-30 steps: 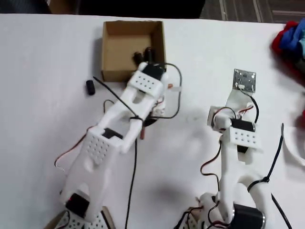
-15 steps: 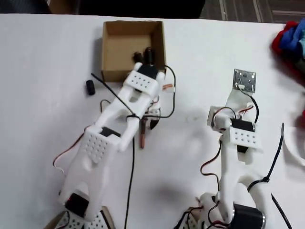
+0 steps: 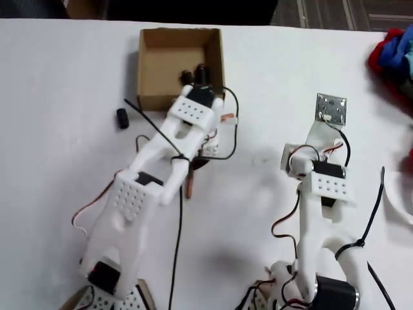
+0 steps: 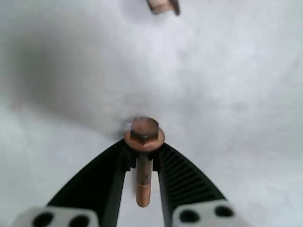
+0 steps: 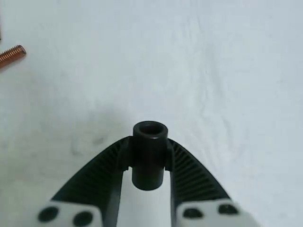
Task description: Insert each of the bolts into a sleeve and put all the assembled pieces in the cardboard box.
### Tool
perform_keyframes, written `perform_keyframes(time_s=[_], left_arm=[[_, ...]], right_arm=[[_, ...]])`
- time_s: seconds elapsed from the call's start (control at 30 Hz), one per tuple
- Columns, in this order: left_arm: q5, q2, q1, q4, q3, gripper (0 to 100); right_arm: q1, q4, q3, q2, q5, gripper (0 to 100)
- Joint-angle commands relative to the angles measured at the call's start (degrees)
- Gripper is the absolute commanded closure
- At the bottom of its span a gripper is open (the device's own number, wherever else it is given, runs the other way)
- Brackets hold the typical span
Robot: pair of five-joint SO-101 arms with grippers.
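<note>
The left gripper point(image 4: 143, 150) has its black ribbed fingers point(image 4: 111, 170) clamped on a copper bolt point(image 4: 143, 137). The shank runs back between the fingers toward the wrist, and the hex head sits just past the fingertips, over the white tabletop point(image 4: 227, 85). I cannot tell whether the head touches the surface. In the high view this arm stretches toward the cardboard box point(image 3: 150, 64) with its wrist over the box's near wall, and the bolt's shank pokes out from under the arm, outside the box. Two dark assembled pieces point(image 3: 193, 74) lie inside the box near that wall. A loose sleeve point(image 3: 121, 118) lies on the tabletop just beside the box's near left corner. The right gripper point(image 5: 149, 158), well apart from the box, has its fingers closed on a black sleeve point(image 5: 149, 137). This sleeve sits between the fingertips, with its open bore and rim reaching just beyond them. The threaded end of a second bolt point(image 5: 12, 54) lies on the tabletop, apart from those fingers. A copper-coloured piece point(image 4: 163, 5) lies beyond the left fingers, too cropped to identify.
</note>
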Motion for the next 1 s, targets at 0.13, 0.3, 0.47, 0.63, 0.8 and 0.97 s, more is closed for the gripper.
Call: perform_keyframes(time_s=[0.13, 0.3, 0.47, 0.63, 0.8, 0.97], left_arm=[[-0.35, 0.79, -0.62, -0.62, -0.22, 87], [-0.35, 5.8, -0.18, -0.53, -0.57, 91], [-0.35, 7.03, -0.26, -0.18, -1.36, 93], [-0.35, 7.47, -0.26, 0.26, -3.47, 96], [-0.62, 6.95, -0.44, 3.08, -9.01, 98], [-1.23, 5.19, -0.62, 5.71, -17.01, 98]], right_arm=[[0.48, -1.1, -0.53, -2.95, -0.53, 97.8], [0.57, -1.1, -0.53, -3.03, -0.53, 97.8], [0.57, -1.1, -0.53, -3.03, -0.53, 97.8], [0.57, -1.1, -0.53, -3.03, -0.53, 97.8], [0.57, -1.1, -0.53, -3.03, -0.53, 97.8], [0.57, -1.1, -0.35, -3.38, -0.53, 97.8]])
